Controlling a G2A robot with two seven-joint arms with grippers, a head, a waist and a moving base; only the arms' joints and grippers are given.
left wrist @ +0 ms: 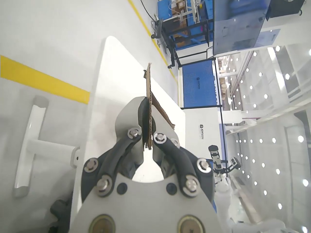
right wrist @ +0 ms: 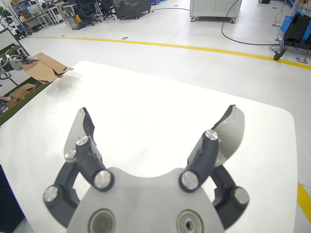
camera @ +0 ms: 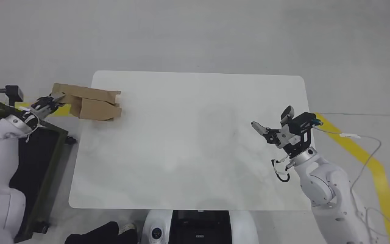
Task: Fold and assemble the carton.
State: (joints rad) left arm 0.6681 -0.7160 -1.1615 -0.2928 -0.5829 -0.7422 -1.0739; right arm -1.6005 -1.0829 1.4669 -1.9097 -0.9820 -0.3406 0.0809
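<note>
Up at the far left corner of the table (camera: 195,158), the carton (camera: 91,104) is a flat brown sheet of folded cardboard with its flaps loose. It straddles the table's left edge: roughly half lies over the white top and the rest juts out past the edge, over the floor. In the right wrist view it looks lifted off the surface, with a faint shadow on the tabletop under it.

The left gripper (left wrist: 149,122) is clamped on the carton's outer end, beyond the table edge. The left wrist view shows the cardboard edge-on, pinched between the two pads, with one thin layer peeling away from the sheet beside the pads.

The right gripper (right wrist: 158,112) holds nothing and its fingers are spread wide. It hovers over the right part of the table, close to the right edge and nearer the robot than the carton is. It points across the top toward the far left corner.

Between the carton and the right gripper runs a broad stretch of white tabletop, so the two are well apart. Just beside the table's left edge stands a dark cart (camera: 36,171) with more cardboard pieces (right wrist: 19,93) lying in it, below the left arm. A yellow floor line (right wrist: 194,48) runs past the far side of the table.
</note>
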